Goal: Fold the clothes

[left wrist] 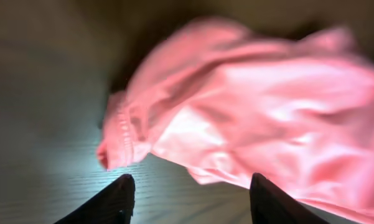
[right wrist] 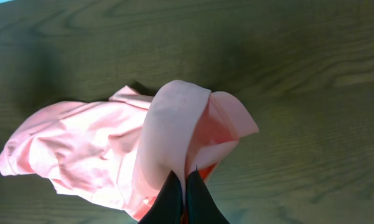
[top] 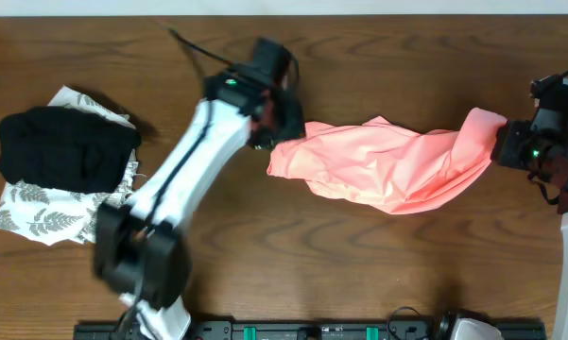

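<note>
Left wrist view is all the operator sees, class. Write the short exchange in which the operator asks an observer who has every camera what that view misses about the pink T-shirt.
Operator: My left gripper is open, with the T-shirt just ahead. Does anything hold its far end?
Observer: Yes. The right gripper is shut on a fold at the opposite end.
Operator: Anything else on the table?
Observer: A black folded garment lies on a white leaf-print garment, well apart from the T-shirt, on the left arm's side.
</note>
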